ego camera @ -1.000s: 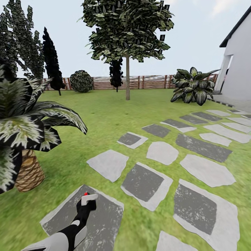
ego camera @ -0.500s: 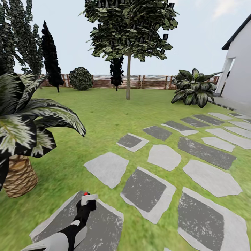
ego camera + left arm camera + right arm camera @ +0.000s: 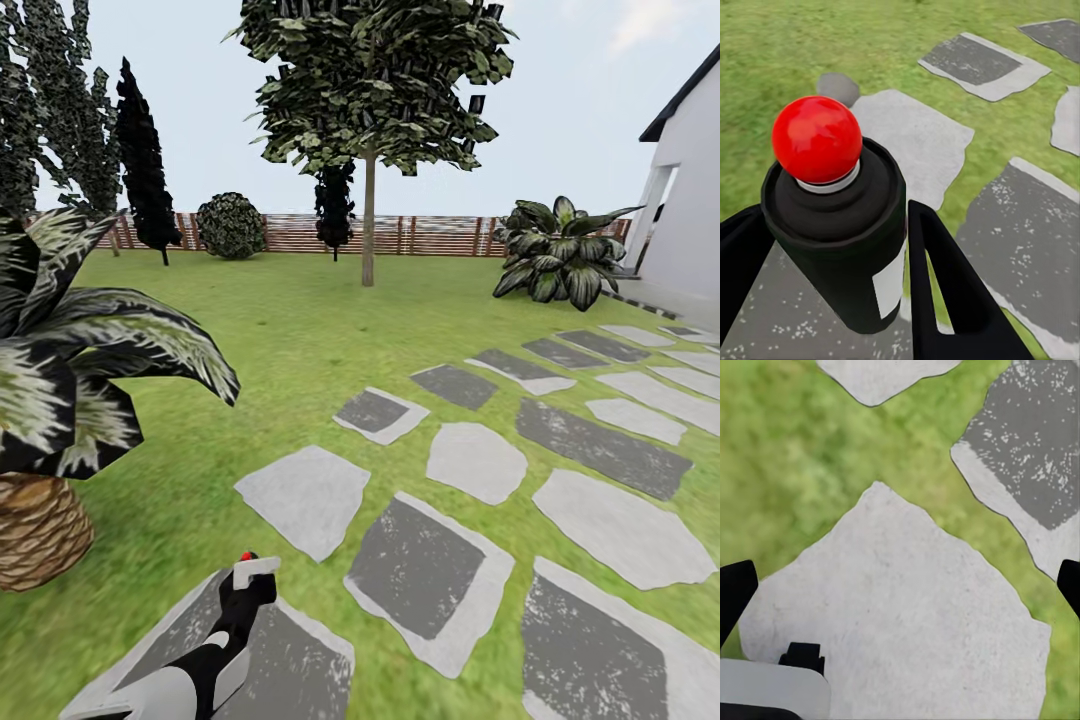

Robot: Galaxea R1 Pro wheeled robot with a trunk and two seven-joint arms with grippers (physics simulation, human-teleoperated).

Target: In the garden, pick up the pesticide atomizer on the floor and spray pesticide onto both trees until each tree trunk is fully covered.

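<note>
Atomizer (image 3: 844, 247): matt black plastic body, glossy red tip. Stepping stones (image 3: 305, 497): rough, speckled grey stone. Fence (image 3: 420, 235): wooden slats. Palm trunk (image 3: 35, 530): scaly, brown.

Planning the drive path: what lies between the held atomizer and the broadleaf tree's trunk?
In the head view, stepping stones and open lawn lie between the atomizer and the tree trunk; nothing stands in that stretch.

I see open green lawn (image 3: 300, 340) and flat grey stepping stones (image 3: 470, 460) ahead, leaving free passage toward the broadleaf tree's grey-brown trunk (image 3: 368, 225). A low spiky palm-like plant (image 3: 70, 380) crowds my left side.
</note>
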